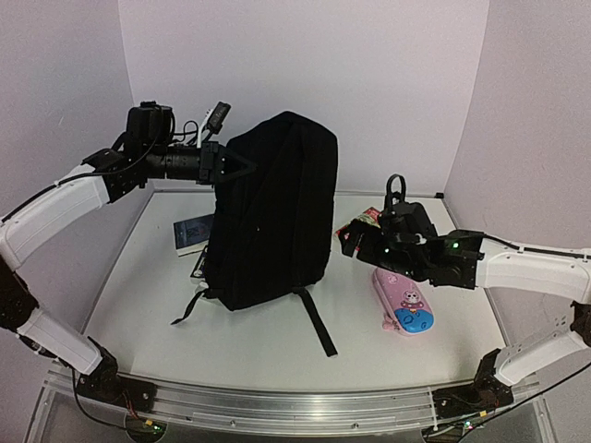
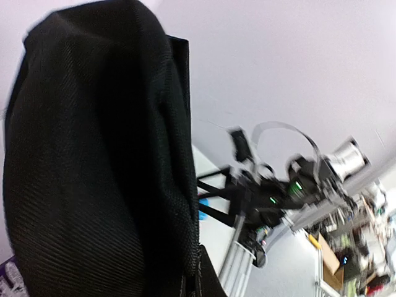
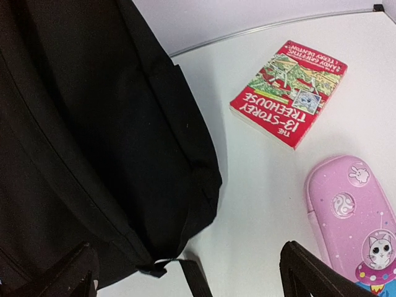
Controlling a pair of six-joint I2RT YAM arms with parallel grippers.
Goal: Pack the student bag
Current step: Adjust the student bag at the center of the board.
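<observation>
The student bag [image 1: 272, 212], a large black backpack, stands upright in the middle of the table, its straps [image 1: 314, 323] trailing toward the front. My left gripper [image 1: 242, 166] is shut on the fabric at the bag's upper left edge and holds it up. In the left wrist view the bag [image 2: 93, 161] fills the left half and the fingers show at the bottom centre. My right gripper [image 1: 355, 242] is open and empty just right of the bag's lower part. In the right wrist view its fingers [image 3: 312, 275] stand wide apart above the bag's bottom corner [image 3: 93, 124] and a strap end [image 3: 195, 281].
A red paperback [image 3: 288, 93] lies behind the right gripper, also visible in the top view [image 1: 367, 218]. A pink-and-blue pencil case [image 1: 404, 305] lies front right, also in the right wrist view [image 3: 356, 223]. A dark blue book [image 1: 192, 233] lies left of the bag.
</observation>
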